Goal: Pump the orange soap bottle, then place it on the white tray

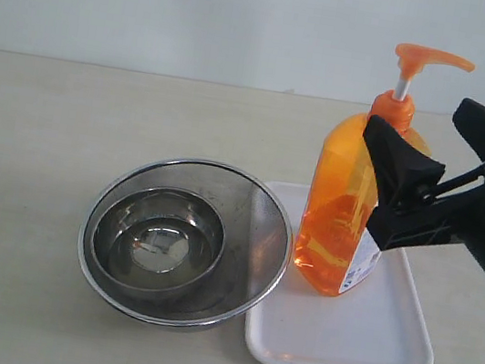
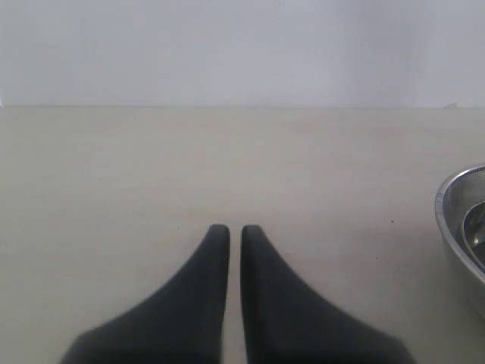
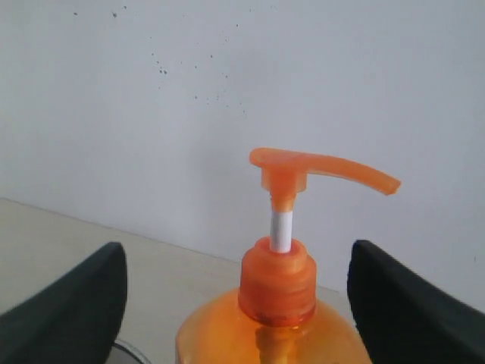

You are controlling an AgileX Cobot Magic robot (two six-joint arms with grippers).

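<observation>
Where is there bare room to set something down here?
Free: the near half of the white tray, in front of the orange soap bottle, and the table left of and behind the steel bowls. Crowded: the tray's far-left corner, where bottle, bowls and the open right end effector meet.

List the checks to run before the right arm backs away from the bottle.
1. Orange soap bottle stands upright: ok.
2. Its base sits inside the white tray: ok.
3. Right gripper fingers spread, clear of the neck: ok.
4. Fingers clear of the bottle's body lower down: cannot tell.
5. Pump head raised, nothing touching it: ok.
6. Left gripper shut, over bare table, away from the tray: ok.
</observation>
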